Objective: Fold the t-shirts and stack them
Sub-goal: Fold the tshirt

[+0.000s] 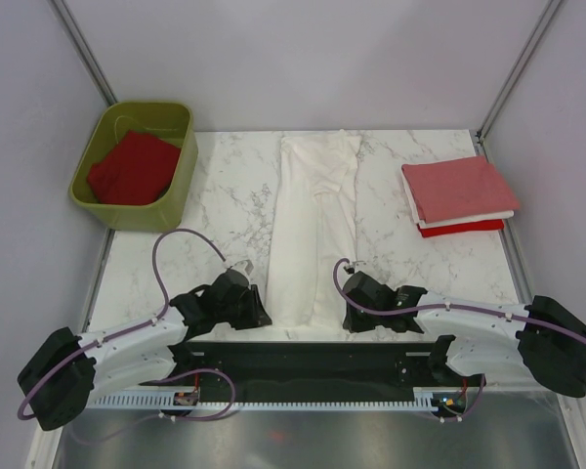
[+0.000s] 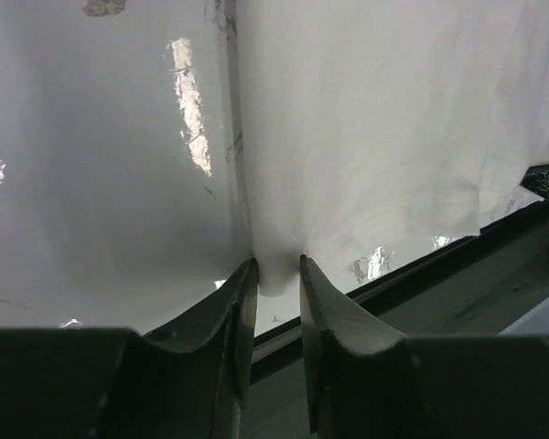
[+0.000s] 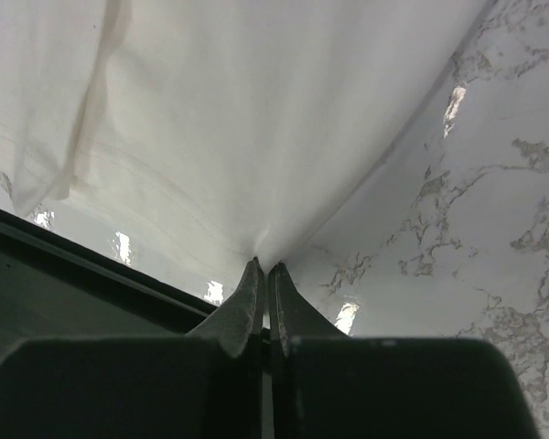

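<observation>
White t-shirt (image 1: 315, 230) pinched at near right corner by right claw, left claw (image 2: 276, 274) closing on near left corner, three folded shirts (image 1: 459, 196) stacked.

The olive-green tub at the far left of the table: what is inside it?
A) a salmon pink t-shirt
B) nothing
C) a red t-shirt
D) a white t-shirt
C: in the top view the olive-green tub holds a crumpled red t-shirt; the white t-shirt lies on the table between the arms, and the salmon pink one tops the folded stack at the right.
</observation>
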Action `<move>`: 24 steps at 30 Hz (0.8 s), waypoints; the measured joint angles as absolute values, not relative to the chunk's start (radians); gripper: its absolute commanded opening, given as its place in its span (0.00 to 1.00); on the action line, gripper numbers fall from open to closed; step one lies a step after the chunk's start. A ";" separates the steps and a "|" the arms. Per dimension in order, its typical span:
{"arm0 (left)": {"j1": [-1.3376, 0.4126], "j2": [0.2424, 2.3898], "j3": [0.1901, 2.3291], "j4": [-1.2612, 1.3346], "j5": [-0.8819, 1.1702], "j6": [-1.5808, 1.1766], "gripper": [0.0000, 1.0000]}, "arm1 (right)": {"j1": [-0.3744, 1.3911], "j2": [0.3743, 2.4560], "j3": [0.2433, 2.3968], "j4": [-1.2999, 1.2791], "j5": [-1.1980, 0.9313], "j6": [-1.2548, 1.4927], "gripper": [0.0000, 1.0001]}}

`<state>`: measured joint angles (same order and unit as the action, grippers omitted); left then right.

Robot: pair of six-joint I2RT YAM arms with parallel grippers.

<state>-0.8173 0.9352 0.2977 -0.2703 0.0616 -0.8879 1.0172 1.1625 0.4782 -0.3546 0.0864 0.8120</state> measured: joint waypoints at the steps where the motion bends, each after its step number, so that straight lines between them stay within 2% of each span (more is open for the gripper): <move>1: -0.819 0.942 0.295 -0.254 0.072 -0.888 0.34 | 1.017 1.163 0.478 -0.355 0.086 0.812 0.00; 3: -0.821 0.959 0.294 -0.228 0.087 -0.890 0.34 | 1.017 1.163 0.478 -0.355 0.086 0.812 0.00; 4: -0.822 0.975 0.294 -0.206 0.100 -0.890 0.30 | 1.017 1.162 0.478 -0.355 0.086 0.812 0.00; 6: -0.824 1.001 0.292 -0.171 0.116 -0.895 0.09 | 1.017 1.161 0.478 -0.355 0.086 0.812 0.00; 7: -0.826 1.014 0.290 -0.159 0.119 -0.900 0.02 | 1.017 1.160 0.478 -0.355 0.086 0.812 0.00; 16: -0.832 0.971 0.302 -0.207 0.120 -0.899 0.02 | 1.018 1.134 0.511 -0.384 0.128 0.811 0.00; 24: -0.794 1.006 0.525 -0.308 0.102 -0.867 0.02 | 0.980 1.116 0.710 -0.463 0.268 0.781 0.00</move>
